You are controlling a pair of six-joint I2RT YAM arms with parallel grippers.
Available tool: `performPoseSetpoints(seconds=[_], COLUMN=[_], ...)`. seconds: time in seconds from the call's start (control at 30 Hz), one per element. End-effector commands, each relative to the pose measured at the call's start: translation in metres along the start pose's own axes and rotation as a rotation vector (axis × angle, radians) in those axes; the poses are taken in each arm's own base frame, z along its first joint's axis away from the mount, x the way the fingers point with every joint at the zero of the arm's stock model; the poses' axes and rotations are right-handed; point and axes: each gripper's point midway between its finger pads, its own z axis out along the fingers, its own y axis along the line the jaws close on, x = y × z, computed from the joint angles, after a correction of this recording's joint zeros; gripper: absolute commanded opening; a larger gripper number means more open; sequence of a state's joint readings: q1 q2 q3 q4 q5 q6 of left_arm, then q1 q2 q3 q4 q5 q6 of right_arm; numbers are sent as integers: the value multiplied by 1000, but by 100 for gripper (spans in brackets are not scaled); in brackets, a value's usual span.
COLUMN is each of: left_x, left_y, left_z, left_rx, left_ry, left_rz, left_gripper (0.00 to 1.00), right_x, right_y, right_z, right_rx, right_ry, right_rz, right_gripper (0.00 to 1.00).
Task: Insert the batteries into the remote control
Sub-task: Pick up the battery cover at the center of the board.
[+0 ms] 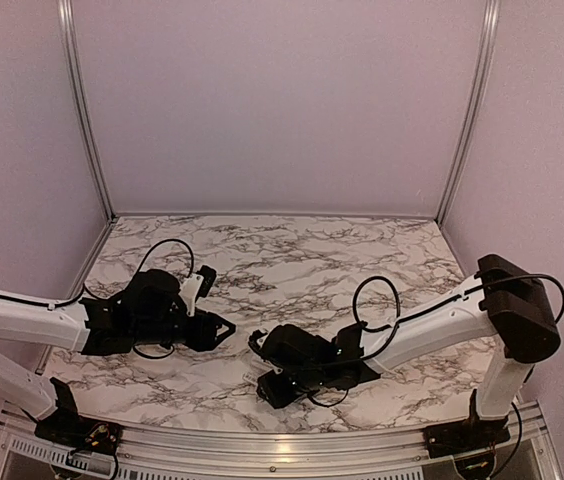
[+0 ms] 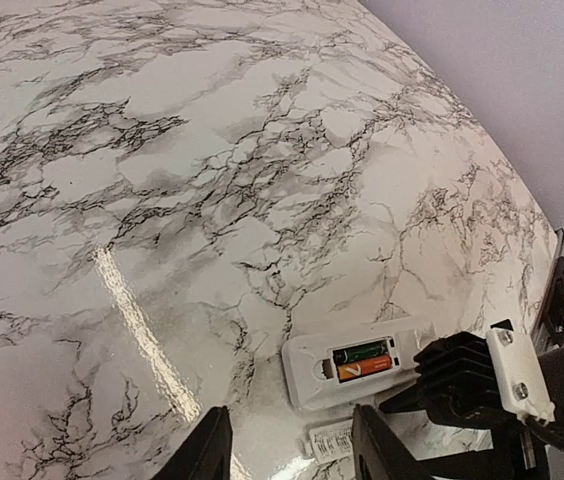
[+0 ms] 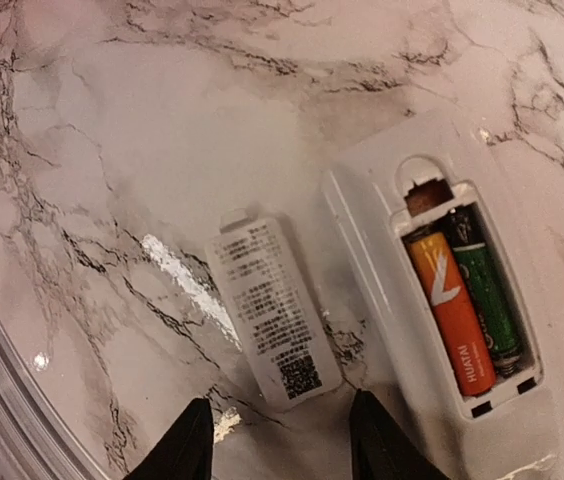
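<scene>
Two batteries (image 3: pixel 452 310), one orange and one green, lie side by side in the open recess of the remote (image 3: pixel 374 260), which rests back-up on the desk (image 3: pixel 112 150). Loading looks done, so the step in hand is probably refitting the cover (image 3: pixel 270 312), lying label-up just beside the remote. The right fingers (image 3: pixel 190 445) stand apart and empty above the cover's near end; the left fingers (image 2: pixel 207 450), also parted and empty, hover near the remote. Grip the cover by its long edges, keep it flat, and line it with the recess before sliding it home. The remote's long axis runs away from the right fingers, and the batteries lie along it.
</scene>
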State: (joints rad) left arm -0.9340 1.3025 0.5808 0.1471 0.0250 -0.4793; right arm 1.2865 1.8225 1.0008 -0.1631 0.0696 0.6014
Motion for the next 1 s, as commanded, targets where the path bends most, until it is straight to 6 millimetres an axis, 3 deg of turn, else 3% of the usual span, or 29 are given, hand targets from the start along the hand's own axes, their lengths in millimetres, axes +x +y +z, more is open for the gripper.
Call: performPoseSetpoints(seconds=[0.0, 0.17, 0.47, 0.77, 0.97], left_x=[-8, -8, -6, -25, -32], left_y=[1, 1, 11, 29, 45], left_z=[-8, -12, -13, -33, -40], left_rx=[5, 9, 5, -40, -83], left_ry=[-52, -62, -45, -97, -111], left_rz=[2, 8, -19, -60, -94], left_gripper=[43, 43, 43, 46, 47], right_x=[5, -1, -6, -1, 3], right_y=[-20, -22, -8, 12, 5], right_z=[10, 14, 21, 28, 37], right_rx=[134, 165, 93, -58, -21], right_ry=[19, 7, 67, 152, 201], right_rz=[59, 43, -255, -379, -426], right_gripper=[46, 46, 47, 43, 41])
